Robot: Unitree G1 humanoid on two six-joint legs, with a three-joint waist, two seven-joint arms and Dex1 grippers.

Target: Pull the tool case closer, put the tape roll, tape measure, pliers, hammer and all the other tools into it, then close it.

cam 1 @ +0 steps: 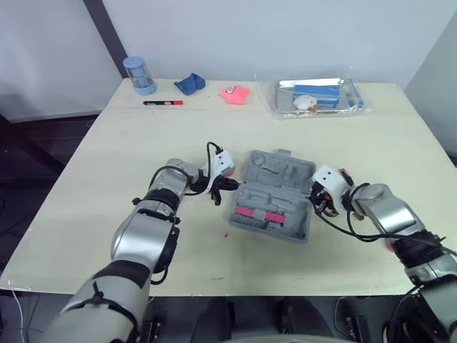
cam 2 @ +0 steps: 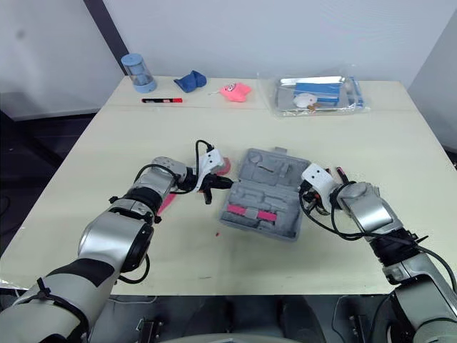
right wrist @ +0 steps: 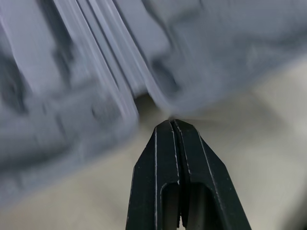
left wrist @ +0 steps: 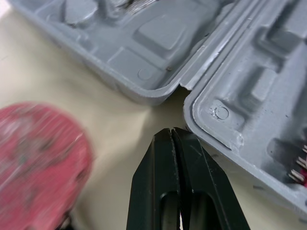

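The grey tool case [cam 1: 275, 194] lies open in the middle of the table, both moulded halves facing up. A pink-handled tool [cam 1: 258, 214] rests in its near half. My left gripper [cam 1: 230, 184] is shut and empty, its tips [left wrist: 171, 132] at the case's left edge by the hinge gap. A red tape measure [left wrist: 38, 163] lies on the table close beside that gripper [cam 2: 221, 166]. At the case's right edge my right gripper [cam 1: 315, 197] is also shut with nothing in it, and its tips [right wrist: 172, 123] point at the hinge line of the case [right wrist: 96, 72].
Along the table's far edge stand a blue cylinder [cam 1: 139, 75], a blue cloth [cam 1: 189, 83], a pink toy [cam 1: 234, 93] and a red-and-black marker [cam 1: 163, 103]. A clear plastic bag [cam 1: 314, 96] with items lies at the back right.
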